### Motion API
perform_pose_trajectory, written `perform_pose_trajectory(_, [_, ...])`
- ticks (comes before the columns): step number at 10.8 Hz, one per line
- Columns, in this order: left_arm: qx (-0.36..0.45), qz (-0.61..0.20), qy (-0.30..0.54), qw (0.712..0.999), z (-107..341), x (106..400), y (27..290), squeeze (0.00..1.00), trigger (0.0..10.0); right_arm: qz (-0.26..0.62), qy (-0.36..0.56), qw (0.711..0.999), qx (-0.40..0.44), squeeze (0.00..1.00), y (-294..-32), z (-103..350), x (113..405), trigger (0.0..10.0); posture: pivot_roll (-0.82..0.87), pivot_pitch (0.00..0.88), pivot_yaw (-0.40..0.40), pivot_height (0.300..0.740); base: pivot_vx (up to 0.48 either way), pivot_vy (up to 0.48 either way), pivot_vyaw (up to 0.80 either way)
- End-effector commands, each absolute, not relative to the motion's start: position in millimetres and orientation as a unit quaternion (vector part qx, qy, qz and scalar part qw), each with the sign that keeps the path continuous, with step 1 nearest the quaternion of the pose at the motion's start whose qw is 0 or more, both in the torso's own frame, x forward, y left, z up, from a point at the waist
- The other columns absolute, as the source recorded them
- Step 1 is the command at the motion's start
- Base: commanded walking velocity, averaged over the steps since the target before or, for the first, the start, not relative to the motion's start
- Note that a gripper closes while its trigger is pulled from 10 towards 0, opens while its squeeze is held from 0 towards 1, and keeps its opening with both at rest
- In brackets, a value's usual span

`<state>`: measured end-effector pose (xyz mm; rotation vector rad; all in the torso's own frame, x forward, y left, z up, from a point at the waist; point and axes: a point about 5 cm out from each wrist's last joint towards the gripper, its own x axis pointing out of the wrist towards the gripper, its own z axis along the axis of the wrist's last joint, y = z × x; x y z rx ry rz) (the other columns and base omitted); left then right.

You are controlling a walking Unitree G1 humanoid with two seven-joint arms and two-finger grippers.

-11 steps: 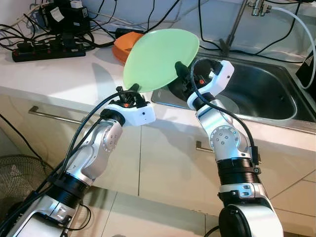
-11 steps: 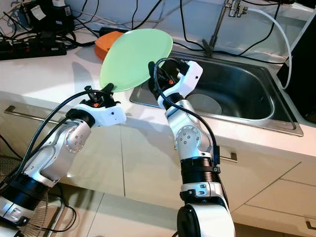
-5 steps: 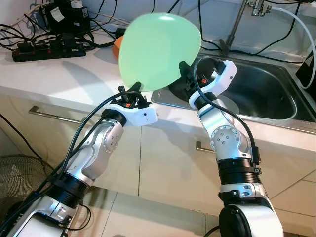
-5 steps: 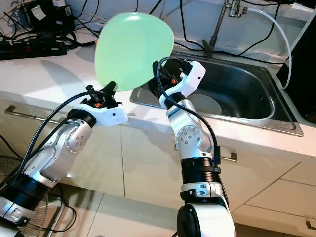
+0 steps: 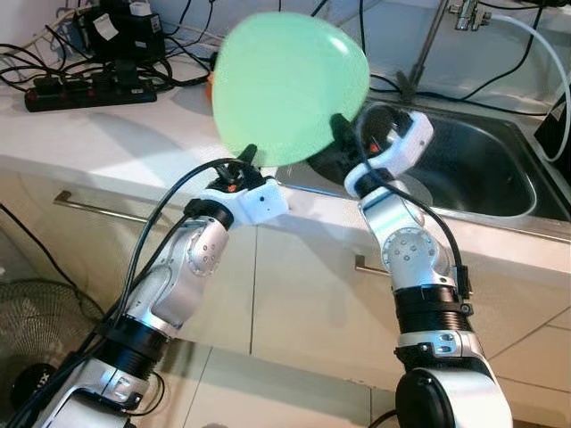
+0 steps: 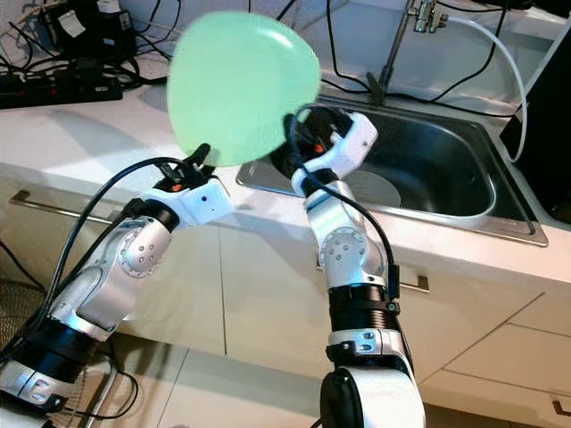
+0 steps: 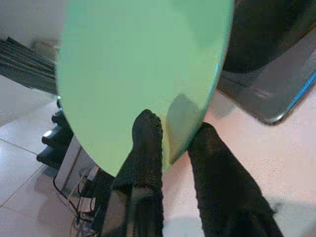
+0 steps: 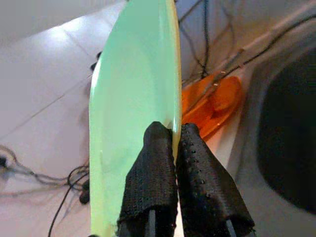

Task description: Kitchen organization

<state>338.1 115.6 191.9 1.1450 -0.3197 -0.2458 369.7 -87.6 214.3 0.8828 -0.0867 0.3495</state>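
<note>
A pale green plate [image 5: 290, 85] is being held up in the air above the front edge of the worktop [image 5: 107, 134], close to the left rim of the sink [image 5: 486, 169], and it is being tilted nearly upright with its broad face turned toward the camera. It is being gripped at two places on its lower rim. The right gripper [image 8: 170, 143] is being pressed together on the plate's rim, with one black finger on each face of the plate, as the right wrist view is showing edge-on. The left gripper [image 7: 173, 143] is being held at the plate's lower left rim; in the left wrist view one finger is lying across the green face and the other is standing just past the rim, so the fingers are being kept a little apart around the plate's edge. Behind the plate, an orange dish [image 8: 217, 106] is resting on the worktop near the sink's back left corner. A black power strip [image 5: 89, 89] with tangled cables is lying along the back left part of the worktop. A round grey drain cover is lying in the steel basin. Below the worktop's front edge, cream cabinet doors [image 5: 294, 294] with a metal handle are being seen.
</note>
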Motion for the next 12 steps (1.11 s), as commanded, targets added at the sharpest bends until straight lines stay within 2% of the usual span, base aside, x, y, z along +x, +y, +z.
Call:
perform_pose_trajectory(1, [0.524, -0.112, -0.204, 0.819, 211, 333, 106, 1.00, 10.0, 0.145, -0.035, 0.874, 0.463, 0.00, -80, 211, 371, 0.0, 0.27, 0.017, -0.084, 0.740, 0.000, 0.000, 0.00])
perform_pose_trajectory(3, [0.522, -0.124, -0.209, 0.818, 210, 331, 102, 1.00, 10.0, 0.110, -0.044, 0.868, 0.483, 0.00, -91, 212, 375, 0.0, 0.27, 0.017, -0.084, 0.740, 0.000, 0.000, 0.00])
perform_pose_trajectory(4, [0.526, -0.132, -0.204, 0.815, 206, 330, 100, 0.04, 10.0, 0.090, -0.047, 0.863, 0.494, 0.00, -97, 212, 378, 0.0, 0.28, 0.016, -0.084, 0.740, 0.000, 0.000, 0.00])
perform_pose_trajectory(5, [0.510, -0.141, -0.194, 0.826, 202, 330, 100, 0.00, 10.0, 0.070, -0.056, 0.863, 0.497, 0.00, -104, 213, 382, 0.0, 0.28, 0.015, -0.084, 0.740, 0.000, 0.000, 0.00])
perform_pose_trajectory(6, [0.484, -0.149, -0.180, 0.843, 198, 330, 101, 0.00, 10.0, 0.050, -0.069, 0.870, 0.485, 0.00, -112, 215, 384, 0.0, 0.28, 0.016, -0.085, 0.740, 0.000, 0.000, 0.00])
perform_pose_trajectory(7, [0.422, -0.174, -0.155, 0.876, 191, 327, 98, 0.00, 10.0, 0.017, -0.102, 0.879, 0.466, 0.00, -128, 222, 387, 0.0, 0.28, 0.015, -0.085, 0.740, 0.000, 0.000, 0.00])
perform_pose_trajectory(9, [0.361, -0.186, -0.134, 0.904, 187, 326, 95, 0.00, 10.0, 0.006, -0.127, 0.870, 0.477, 0.00, -138, 229, 389, 0.0, 0.28, 0.016, -0.085, 0.740, 0.000, 0.000, 0.00])
perform_pose_trajectory(10, [0.289, -0.191, -0.106, 0.932, 180, 326, 91, 0.00, 10.0, -0.030, -0.148, 0.876, 0.458, 0.00, -151, 231, 390, 0.0, 0.27, 0.018, -0.083, 0.740, 0.000, 0.000, 0.00])
perform_pose_trajectory(11, [0.239, -0.194, -0.091, 0.947, 178, 325, 89, 0.00, 10.0, -0.046, -0.159, 0.881, 0.443, 0.00, -158, 232, 390, 0.0, 0.27, 0.018, -0.082, 0.740, 0.000, 0.000, 0.00])
perform_pose_trajectory(12, [0.155, -0.198, -0.066, 0.966, 174, 323, 88, 0.00, 10.0, -0.069, -0.176, 0.890, 0.416, 0.00, -167, 232, 389, 0.0, 0.27, 0.020, -0.082, 0.740, 0.000, 0.000, 0.00])
